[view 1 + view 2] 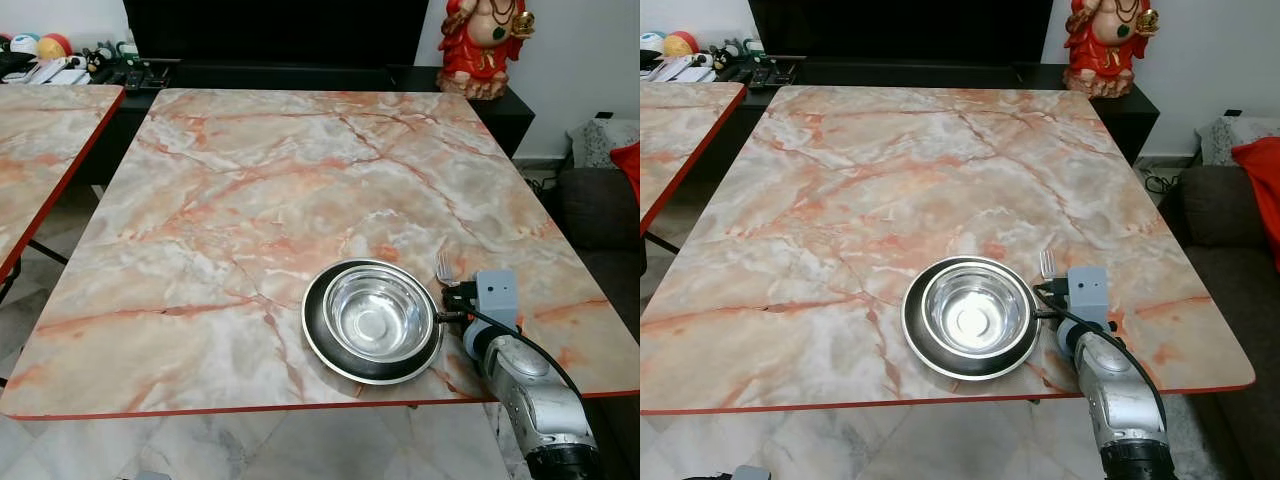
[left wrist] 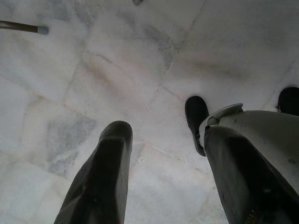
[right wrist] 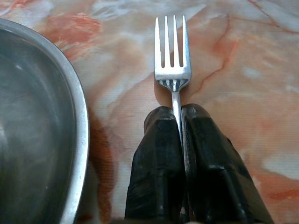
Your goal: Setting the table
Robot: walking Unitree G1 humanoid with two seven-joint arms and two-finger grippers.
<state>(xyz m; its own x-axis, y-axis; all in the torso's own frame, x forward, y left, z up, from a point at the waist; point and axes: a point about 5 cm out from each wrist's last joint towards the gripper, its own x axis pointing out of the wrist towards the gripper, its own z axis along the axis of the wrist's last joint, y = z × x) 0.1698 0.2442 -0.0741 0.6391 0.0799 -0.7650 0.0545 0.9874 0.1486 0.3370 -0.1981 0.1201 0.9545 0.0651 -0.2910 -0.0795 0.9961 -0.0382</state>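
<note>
The right gripper has its jaws clamped on the fork handle, just right of the bowl near the counter's front edge. The counter beyond lies open. The left gripper hangs over the floor, jaws apart, holding nothing.

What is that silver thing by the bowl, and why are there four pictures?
That silver thing is a robot's right arm. Two pictures come from cameras in its head, looking down at a marble table. Two more come from cameras on its wrists. On the table sits a shiny steel bowl inside a dark plate. The right gripper has two black fingers pinching a fork beside the bowl. The left gripper hangs open above the floor, doing nothing.
</note>
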